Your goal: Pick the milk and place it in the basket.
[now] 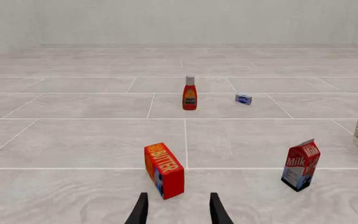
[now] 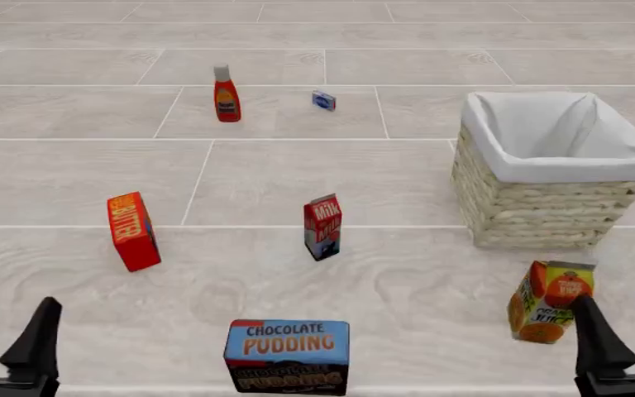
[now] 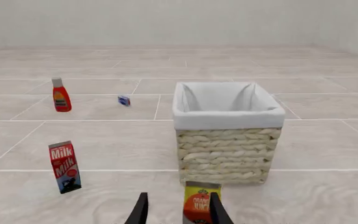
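Both of my grippers sit low at the near edge of the table, the left gripper at the near left corner and the right gripper at the near right, each with its two dark fingers spread apart and nothing between them.

Largest on the table is the basket, a square woven beige wicker box with a white cloth lining folded over its rim, standing on the right side. Its inside looks bare apart from the lining.

Next in size is the chocolate pudding box, light blue on top and dark on the front, at the near middle between my two arms. An orange juice carton stands just in front of the basket, close to my right fingers. A red-orange butter box stands tilted on the left, ahead of my left gripper.

The milk stands upright near the middle of the table, well left of the basket and apart from everything else. It is a small gabled carton, red on top with white "Milk" lettering and dark blue lower down.

Far away a red ketchup bottle stands upright, and a tiny blue box lies to its right.
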Tool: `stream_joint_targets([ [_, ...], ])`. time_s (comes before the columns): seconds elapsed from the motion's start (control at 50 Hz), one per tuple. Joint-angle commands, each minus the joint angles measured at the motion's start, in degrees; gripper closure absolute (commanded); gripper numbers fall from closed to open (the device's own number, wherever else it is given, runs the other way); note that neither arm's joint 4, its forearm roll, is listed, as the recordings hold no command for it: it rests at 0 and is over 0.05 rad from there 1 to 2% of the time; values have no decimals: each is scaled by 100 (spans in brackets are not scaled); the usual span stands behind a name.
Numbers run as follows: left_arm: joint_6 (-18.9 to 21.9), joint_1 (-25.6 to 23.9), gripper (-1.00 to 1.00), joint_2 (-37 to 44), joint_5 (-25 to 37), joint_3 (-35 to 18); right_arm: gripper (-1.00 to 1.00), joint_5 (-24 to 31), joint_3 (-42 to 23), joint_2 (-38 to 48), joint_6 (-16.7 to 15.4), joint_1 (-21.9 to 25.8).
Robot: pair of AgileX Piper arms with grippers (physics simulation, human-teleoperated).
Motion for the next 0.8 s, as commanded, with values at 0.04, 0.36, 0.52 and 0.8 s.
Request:
stream_joint_targets([
  [0.04, 0, -2, -100, 28, -7, -15, -100, 131, -127, 102, 252, -34],
  [0.36, 1, -1, -100, 26, -7, -15, -100, 641, -1324, 783, 208, 756],
  [0.52, 1, -1, -100, 26, -7, -15, -100, 454, -2072, 1558, -1, 1257],
  [0.8, -1, -1, -100, 26, -7, -15, -100, -228, -2719, 3001, -460, 2084],
])
